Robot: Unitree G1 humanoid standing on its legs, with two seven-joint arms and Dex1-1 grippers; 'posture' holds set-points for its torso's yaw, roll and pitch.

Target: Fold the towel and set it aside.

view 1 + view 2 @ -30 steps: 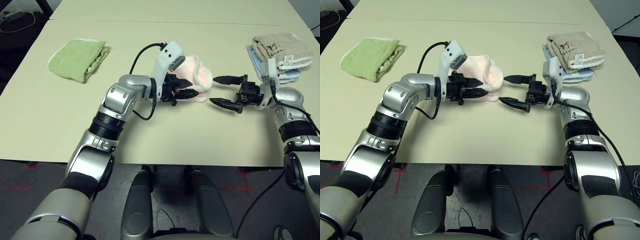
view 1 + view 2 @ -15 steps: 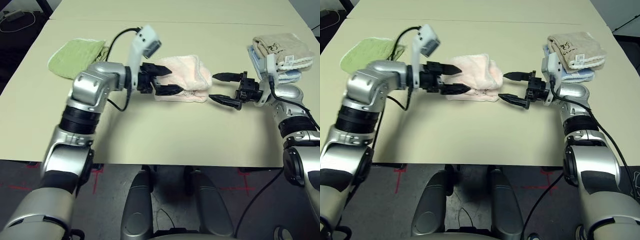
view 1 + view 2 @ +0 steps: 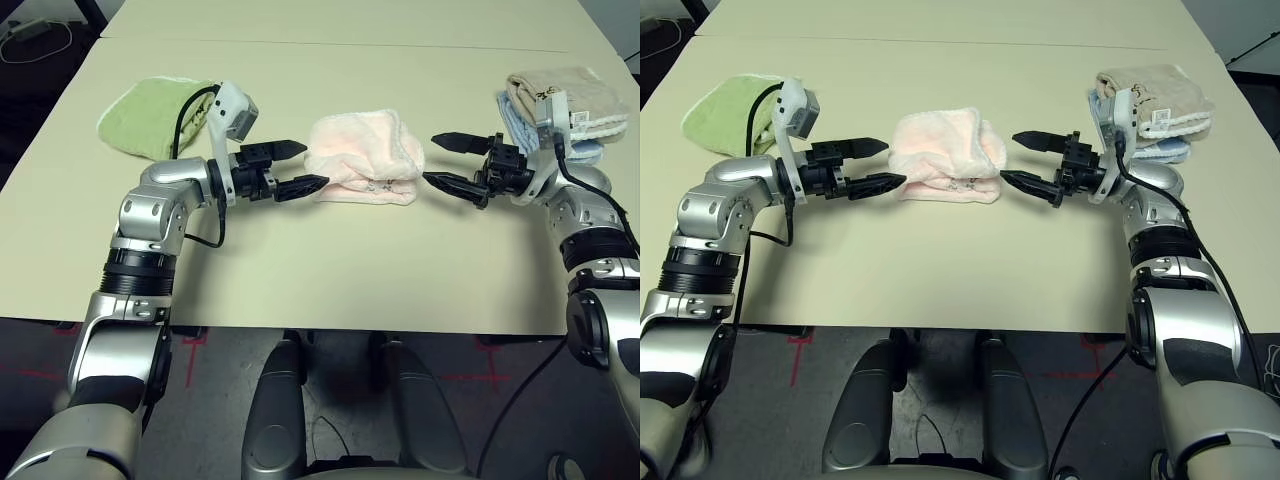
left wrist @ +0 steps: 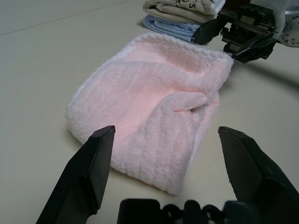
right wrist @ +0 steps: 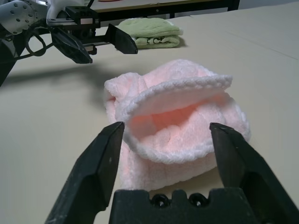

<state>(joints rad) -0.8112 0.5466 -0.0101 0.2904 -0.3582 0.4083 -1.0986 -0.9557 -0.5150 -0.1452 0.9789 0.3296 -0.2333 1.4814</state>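
The towel [image 3: 362,157] lies folded in a loose pink bundle at the middle of the table, its white edging curling up on the right side [image 5: 177,93]. My left gripper [image 3: 308,166] hovers just left of it, open, with nothing between its fingers. My right gripper [image 3: 442,161] sits just right of the towel, open and pointing at it, free of the cloth. In the left wrist view the towel [image 4: 154,112] lies ahead of the spread fingers [image 4: 88,172].
A folded green towel [image 3: 155,118] lies at the far left. A stack of beige [image 3: 555,92] and light blue [image 3: 515,125] folded towels sits at the far right, close behind my right wrist. Bare table [image 3: 350,270] stretches toward the front edge.
My left gripper has let go of the towel and drawn back to the left. The towel now lies free. My right gripper has edged up toward the towel's right side.
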